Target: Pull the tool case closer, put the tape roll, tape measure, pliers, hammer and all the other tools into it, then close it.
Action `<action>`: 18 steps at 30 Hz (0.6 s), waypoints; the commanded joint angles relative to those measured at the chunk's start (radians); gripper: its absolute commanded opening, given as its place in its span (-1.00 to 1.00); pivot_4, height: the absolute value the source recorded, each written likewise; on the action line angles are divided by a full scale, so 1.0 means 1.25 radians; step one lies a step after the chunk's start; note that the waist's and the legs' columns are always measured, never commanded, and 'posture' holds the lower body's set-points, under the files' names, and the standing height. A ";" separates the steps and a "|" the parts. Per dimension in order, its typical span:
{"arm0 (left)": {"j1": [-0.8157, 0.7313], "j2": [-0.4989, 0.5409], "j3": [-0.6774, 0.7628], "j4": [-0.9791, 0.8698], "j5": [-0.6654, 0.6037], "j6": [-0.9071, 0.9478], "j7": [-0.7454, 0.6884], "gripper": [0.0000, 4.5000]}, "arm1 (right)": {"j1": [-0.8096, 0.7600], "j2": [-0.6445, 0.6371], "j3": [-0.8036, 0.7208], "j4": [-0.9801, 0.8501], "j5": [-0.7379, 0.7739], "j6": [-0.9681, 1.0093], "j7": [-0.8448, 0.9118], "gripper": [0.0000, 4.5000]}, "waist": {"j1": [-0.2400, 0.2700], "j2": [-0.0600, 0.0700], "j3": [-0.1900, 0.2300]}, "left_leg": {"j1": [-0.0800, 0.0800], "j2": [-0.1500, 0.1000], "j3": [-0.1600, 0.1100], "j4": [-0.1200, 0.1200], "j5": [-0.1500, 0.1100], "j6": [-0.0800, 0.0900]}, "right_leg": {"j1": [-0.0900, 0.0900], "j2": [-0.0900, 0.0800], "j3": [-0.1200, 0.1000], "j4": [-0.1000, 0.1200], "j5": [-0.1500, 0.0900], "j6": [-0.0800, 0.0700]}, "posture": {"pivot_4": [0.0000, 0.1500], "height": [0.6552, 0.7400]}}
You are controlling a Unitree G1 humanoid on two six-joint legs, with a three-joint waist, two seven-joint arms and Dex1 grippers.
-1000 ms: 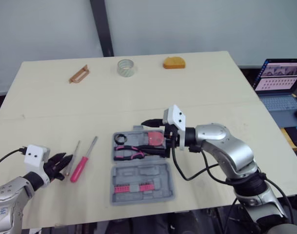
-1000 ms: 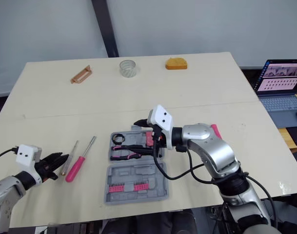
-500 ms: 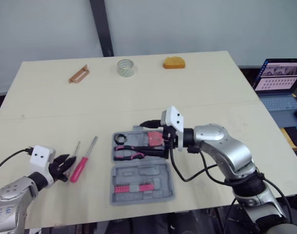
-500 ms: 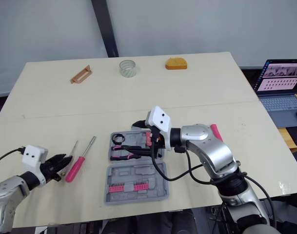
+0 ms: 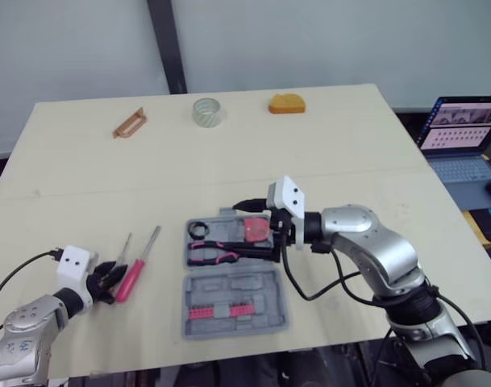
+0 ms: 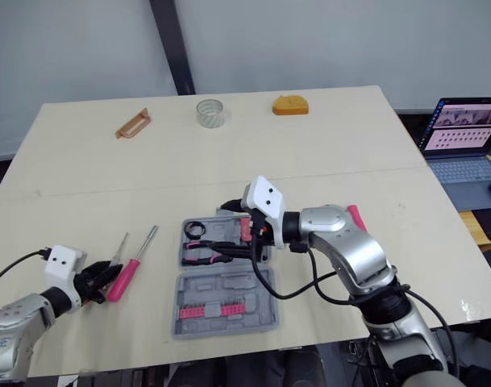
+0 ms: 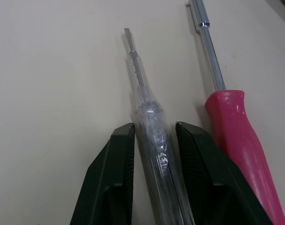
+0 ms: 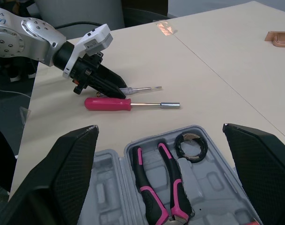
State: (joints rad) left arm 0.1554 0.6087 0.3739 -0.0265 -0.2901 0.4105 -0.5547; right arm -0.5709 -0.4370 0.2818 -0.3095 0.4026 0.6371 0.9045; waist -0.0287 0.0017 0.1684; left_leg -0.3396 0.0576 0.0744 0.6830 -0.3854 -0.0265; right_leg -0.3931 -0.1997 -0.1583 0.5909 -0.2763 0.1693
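The left end effector (image 7: pixel 154 129) has come down at lower left, narrowly straddling the slim screwdriver (image 7: pixel 149 117), not yet clamped. Next it likely needs to pinch, lift and carry it to the tool case (image 5: pixel 237 282) at centre, where the right end effector (image 8: pixel 160 125) hangs wide.

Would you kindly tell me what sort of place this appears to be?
Probably a robotics lab or test room: a plain table with an open tool case and loose screwdrivers laid out, an open laptop off to the right, bare grey panels behind.
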 commanded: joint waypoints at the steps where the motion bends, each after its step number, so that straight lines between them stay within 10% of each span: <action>1: -0.001 0.001 0.004 0.001 0.006 -0.013 0.005 -0.32 | -0.017 -0.003 -0.002 -0.021 0.007 -0.006 0.011 1.00 | 0.000 0.000 0.000 | 0.000 0.000 0.000 0.000 0.000 0.000 | 0.000 0.000 0.000 0.000 0.000 0.000 | 1.00 1.00; 18: 0.007 0.000 -0.026 0.028 0.042 -0.014 0.004 -0.32 | -0.022 -0.017 0.001 -0.022 0.009 -0.003 0.030 1.00 | 0.001 0.000 0.000 | 0.000 0.000 0.000 0.000 0.000 0.000 | 0.000 0.000 0.000 0.000 0.000 0.000 | 1.00 1.00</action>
State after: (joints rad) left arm 0.1504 0.6100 0.3572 -0.0185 -0.2551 0.3872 -0.5546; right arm -0.5780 -0.4537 0.2818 -0.3094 0.4016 0.6371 0.9236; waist -0.0275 0.0017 0.1684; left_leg -0.3394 0.0576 0.0744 0.6830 -0.3854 -0.0265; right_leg -0.3929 -0.1998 -0.1581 0.5910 -0.2763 0.1693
